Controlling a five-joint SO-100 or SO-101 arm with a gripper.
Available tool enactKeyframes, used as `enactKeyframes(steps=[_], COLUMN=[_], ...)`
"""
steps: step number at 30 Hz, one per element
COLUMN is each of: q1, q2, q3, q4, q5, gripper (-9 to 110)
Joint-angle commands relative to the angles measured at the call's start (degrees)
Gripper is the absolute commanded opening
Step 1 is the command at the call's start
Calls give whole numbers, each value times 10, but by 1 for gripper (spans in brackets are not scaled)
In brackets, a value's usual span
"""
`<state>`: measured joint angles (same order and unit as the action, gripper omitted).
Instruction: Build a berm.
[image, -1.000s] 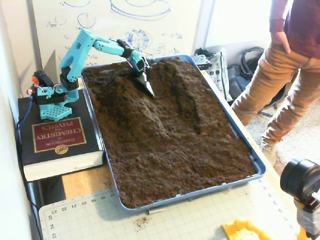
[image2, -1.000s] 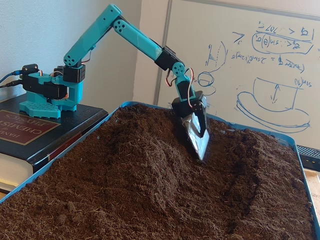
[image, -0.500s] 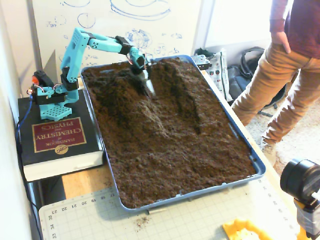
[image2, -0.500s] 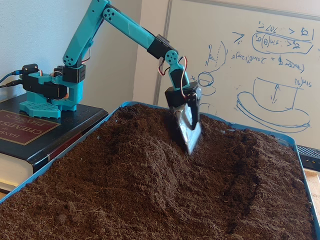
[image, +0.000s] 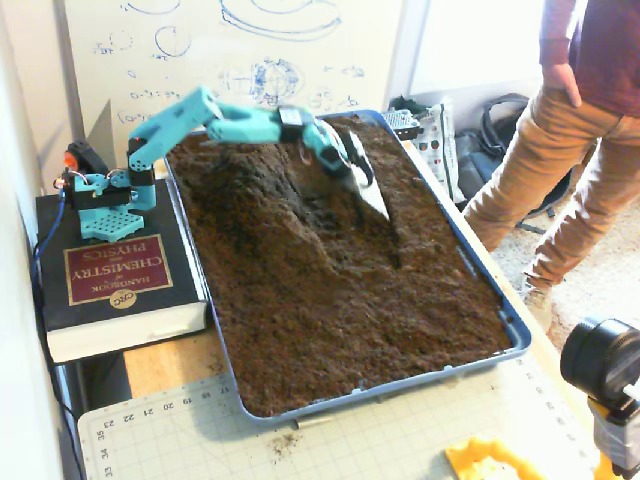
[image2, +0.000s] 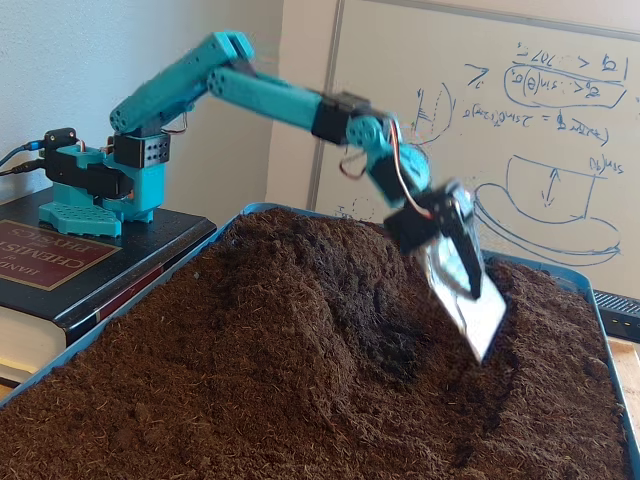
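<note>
The berm (image: 283, 215) is a long ridge of dark brown soil running down the left-middle of the blue tray (image: 487, 282); in the lower fixed view the berm (image2: 300, 290) rises as the tallest heap. The teal arm reaches across it. Its gripper (image: 370, 197) carries a shiny metal blade, blurred by motion, that hangs just above the soil to the right of the ridge. In the low view the gripper (image2: 468, 300) is tilted over the dip beside the berm. Whether the jaws are open or shut does not show.
A sunken groove (image: 385, 225) runs right of the ridge. The arm's base stands on a thick book (image: 110, 275) left of the tray. A person (image: 565, 150) stands at the right. A cutting mat (image: 350, 440) and a camera (image: 600, 370) lie in front.
The arm has stretched out and swung to the right, carrying the blade from the top of the ridge over to its right side near the groove.
</note>
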<state>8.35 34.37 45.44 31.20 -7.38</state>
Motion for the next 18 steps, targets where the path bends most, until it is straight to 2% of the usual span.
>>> enactKeyframes(steps=[1, 7, 18], q1=[30, 40, 26], q2=[-50, -196, -296], q3=[-156, -252, -231], q4=[-8, -8, 1], q5=[-72, -98, -99], gripper=[0, 0, 0])
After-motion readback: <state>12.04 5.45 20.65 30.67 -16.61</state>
